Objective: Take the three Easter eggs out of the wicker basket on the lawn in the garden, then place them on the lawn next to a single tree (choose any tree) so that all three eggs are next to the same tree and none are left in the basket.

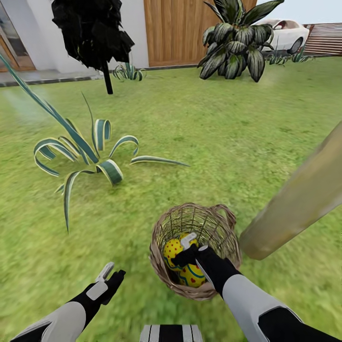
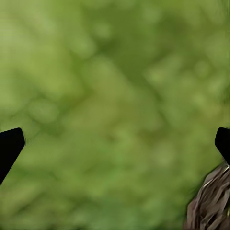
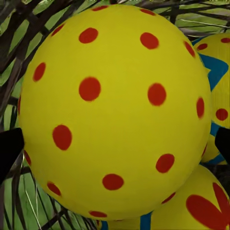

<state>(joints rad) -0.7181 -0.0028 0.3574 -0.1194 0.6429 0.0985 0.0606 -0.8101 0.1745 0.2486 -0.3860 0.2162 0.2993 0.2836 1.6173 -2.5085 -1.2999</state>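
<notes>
Agave (image 1: 90, 154): stands on the lawn (image 1: 199, 137), well apart from the basket, open grass between.
Left gripper (image 1: 110, 275): hovers over bare grass just left of the basket, fingers spread, nothing between.
Wicker basket (image 1: 161, 266): on the lawn; rim near the tree.
Right gripper (image 1: 194, 243): inside the basket, fingers apart on both sides of a yellow egg (image 3: 115, 110); contact cannot tell.
Other eggs (image 3: 201, 206): beside it, in the basket.
Tree (image 1: 299, 194): leaning trunk, at the right of the basket.

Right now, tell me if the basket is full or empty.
Not empty: the basket holds eggs; the right wrist view shows three.
</notes>
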